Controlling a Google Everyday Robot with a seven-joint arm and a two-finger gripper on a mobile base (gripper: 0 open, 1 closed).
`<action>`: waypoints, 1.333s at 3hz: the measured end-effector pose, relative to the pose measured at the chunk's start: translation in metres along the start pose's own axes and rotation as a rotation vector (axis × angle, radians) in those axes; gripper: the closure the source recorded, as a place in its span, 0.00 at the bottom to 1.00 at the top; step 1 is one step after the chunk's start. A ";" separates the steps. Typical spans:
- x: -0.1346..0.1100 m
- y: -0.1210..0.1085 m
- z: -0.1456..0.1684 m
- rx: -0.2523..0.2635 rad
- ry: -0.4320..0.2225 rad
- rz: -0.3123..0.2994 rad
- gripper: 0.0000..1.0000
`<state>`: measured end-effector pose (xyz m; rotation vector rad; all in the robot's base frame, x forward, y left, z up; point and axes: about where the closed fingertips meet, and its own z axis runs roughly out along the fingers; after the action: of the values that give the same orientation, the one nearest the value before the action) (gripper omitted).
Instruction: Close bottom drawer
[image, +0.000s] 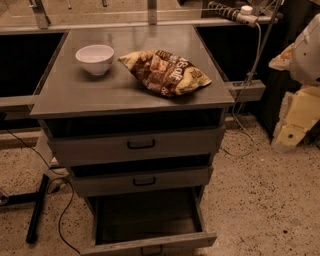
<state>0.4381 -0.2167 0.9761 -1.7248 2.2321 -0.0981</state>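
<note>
The bottom drawer (150, 242) of the grey metal cabinet (60, 97) is pulled far out toward me. Its dark inside looks empty, and its shallow front with a small black handle (151, 249) sits at the lower edge of the view. The middle drawer (142, 181) and top drawer (137, 145) stand slightly out. My arm comes in at the right edge, and its cream-coloured gripper (292, 132) hangs to the right of the cabinet, higher than the cabinet top and well apart from the bottom drawer.
A white bowl (95, 58) and a chip bag (165, 71) lie on the cabinet top. A black stand leg (37, 207) and cables lie on the speckled floor at left. A power strip (235, 12) and a hanging cable are behind at right.
</note>
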 end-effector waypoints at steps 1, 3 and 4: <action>0.000 0.000 0.000 0.000 0.000 0.000 0.00; 0.005 0.020 0.025 0.012 -0.023 -0.042 0.00; 0.011 0.041 0.064 -0.014 -0.083 -0.089 0.00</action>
<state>0.4160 -0.2069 0.9032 -1.8020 2.1024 -0.0314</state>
